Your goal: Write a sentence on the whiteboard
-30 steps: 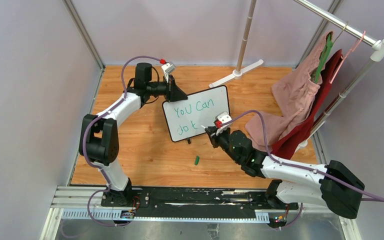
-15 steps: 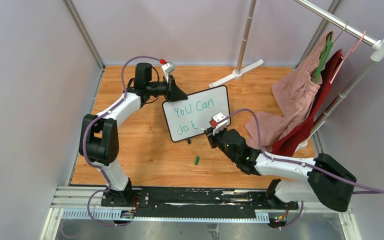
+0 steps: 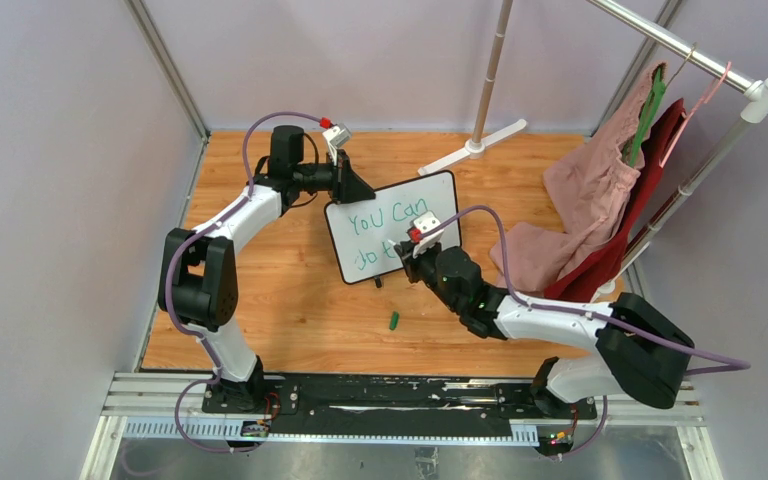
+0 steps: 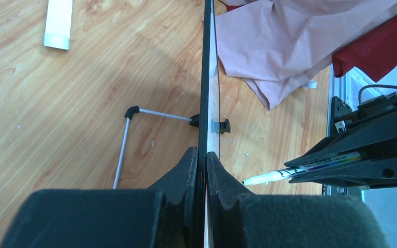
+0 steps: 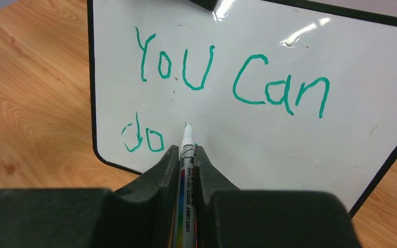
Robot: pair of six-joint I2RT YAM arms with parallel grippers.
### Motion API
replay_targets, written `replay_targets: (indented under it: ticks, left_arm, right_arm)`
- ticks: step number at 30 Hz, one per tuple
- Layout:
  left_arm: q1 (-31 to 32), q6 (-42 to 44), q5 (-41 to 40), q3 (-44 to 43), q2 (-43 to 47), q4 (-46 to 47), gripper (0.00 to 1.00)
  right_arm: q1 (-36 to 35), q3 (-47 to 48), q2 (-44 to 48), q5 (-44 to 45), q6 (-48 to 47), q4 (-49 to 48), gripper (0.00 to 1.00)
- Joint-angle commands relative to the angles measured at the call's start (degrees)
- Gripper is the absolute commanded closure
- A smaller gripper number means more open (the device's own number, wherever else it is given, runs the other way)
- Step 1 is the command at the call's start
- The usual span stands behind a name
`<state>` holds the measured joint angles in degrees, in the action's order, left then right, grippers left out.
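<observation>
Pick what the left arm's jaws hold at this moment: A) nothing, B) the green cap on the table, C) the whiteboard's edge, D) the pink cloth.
C: in the left wrist view the left gripper has its jaws clamped on the whiteboard, seen edge-on.

Holds the left arm (image 3: 222,222) up from its base, folded sharply at the elbow and turned inward, with the left gripper (image 4: 202,155) pinched tight on the edge of the whiteboard (image 3: 438,200) at its far left corner. Lays the right arm (image 3: 550,315) low and long across toward the left, wrist raised, right gripper (image 5: 186,151) closed around a marker (image 5: 186,138) that points forward between the fingers.
</observation>
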<state>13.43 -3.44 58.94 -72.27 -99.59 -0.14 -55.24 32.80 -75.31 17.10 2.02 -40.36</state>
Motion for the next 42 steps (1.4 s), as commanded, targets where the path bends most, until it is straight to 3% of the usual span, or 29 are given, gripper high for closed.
replay_targets:
  ticks: [1, 15, 26, 42]
  left_arm:
    - [1.69, 0.54, -2.8, 1.22, -1.39, -2.97, 1.0]
    - [1.77, -0.42, -2.5, 1.25, -1.57, -1.89, 1.0]
    - [1.93, -0.42, -2.45, 1.41, -1.32, -1.87, 1.0]
    - [2.3, -0.34, -2.56, 1.43, -1.37, -2.11, 1.0]
  right_arm:
    - [1.39, 1.99, -0.92, 0.15, -1.49, -3.39, 1.0]
    - [1.75, 1.98, -2.42, -2.69, -0.72, -3.5, 1.0]
    - [1.78, 2.62, -3.87, 4.08, -0.97, -3.38, 1.0]
    - [1.96, 3.57, -6.53, 5.51, -0.79, -3.85, 1.0]
